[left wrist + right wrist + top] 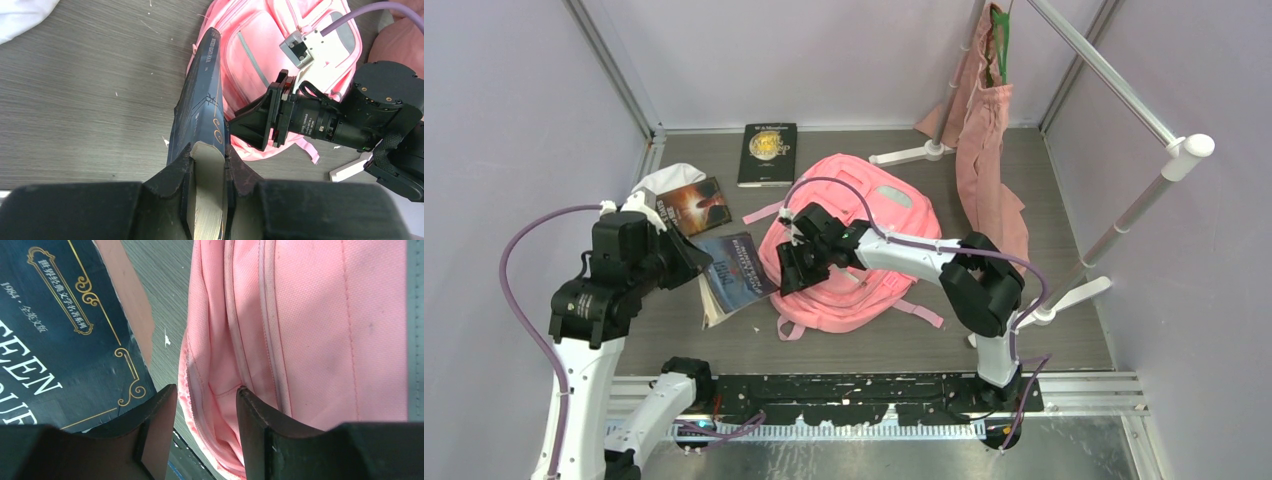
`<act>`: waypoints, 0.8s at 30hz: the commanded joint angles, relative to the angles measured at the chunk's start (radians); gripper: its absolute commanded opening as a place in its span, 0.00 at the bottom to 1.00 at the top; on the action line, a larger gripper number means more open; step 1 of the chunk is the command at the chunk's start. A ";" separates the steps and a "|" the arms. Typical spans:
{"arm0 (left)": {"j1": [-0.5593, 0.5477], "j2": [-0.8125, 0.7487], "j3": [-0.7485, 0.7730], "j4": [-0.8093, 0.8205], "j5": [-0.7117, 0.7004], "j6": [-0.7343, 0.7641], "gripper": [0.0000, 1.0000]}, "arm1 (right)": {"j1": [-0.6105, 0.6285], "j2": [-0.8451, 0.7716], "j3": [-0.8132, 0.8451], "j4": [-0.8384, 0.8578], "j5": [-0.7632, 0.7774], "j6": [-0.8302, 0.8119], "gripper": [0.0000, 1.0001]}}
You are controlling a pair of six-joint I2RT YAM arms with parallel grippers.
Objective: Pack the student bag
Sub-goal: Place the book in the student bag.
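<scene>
The pink student bag [874, 235] lies flat in the middle of the table. My left gripper [686, 262] is shut on a dark blue book [736, 270] and holds it by its page edge, spine toward the bag's left side. In the left wrist view the book [204, 95] sits clamped in that gripper [207, 156], pointing at the bag [260, 55]. My right gripper [796, 262] is open at the bag's left edge. In the right wrist view the right gripper [205, 402] straddles the bag's zipped rim [210, 370], with the book [60, 340] just to the left.
A black book [767, 153] lies at the back. Another book [694, 207] rests by a white cloth [666, 178] on the left. A white garment rack [1124, 90] stands at the right with a dusty-pink garment [984, 160] on a green hanger [999, 45].
</scene>
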 commanded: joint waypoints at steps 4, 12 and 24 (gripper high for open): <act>0.000 -0.032 0.010 0.113 0.016 -0.024 0.00 | 0.004 -0.100 0.009 0.079 0.043 0.006 0.55; 0.001 -0.045 0.001 0.113 0.022 -0.025 0.00 | 0.001 -0.082 0.008 0.085 0.029 0.011 0.28; 0.001 -0.060 0.000 0.113 0.023 -0.028 0.00 | 0.001 -0.044 0.001 0.062 0.044 0.004 0.46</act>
